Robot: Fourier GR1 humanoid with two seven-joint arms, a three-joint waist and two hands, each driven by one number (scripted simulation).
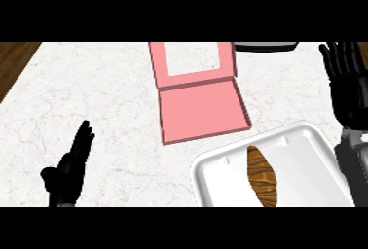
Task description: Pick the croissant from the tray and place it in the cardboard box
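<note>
A brown croissant (262, 175) lies lengthwise in the middle of a white tray (304, 146) at the lower right of the counter. A pink cardboard box (203, 108) sits open above the tray's left corner, its windowed lid (193, 58) folded back toward the far edge. My right hand (348, 73) is at the right edge, beyond the tray's far corner, fingers straight and pointing away, holding nothing. My left hand (72, 163) stays open at the lower left, fingers up, well apart from the box and tray.
A dark grey object (267, 46) shows partly at the counter's far edge, right of the box lid. Wooden floor (16, 58) is visible past the counter's left edge. White marble counter (93, 92) stretches between my left hand and the box.
</note>
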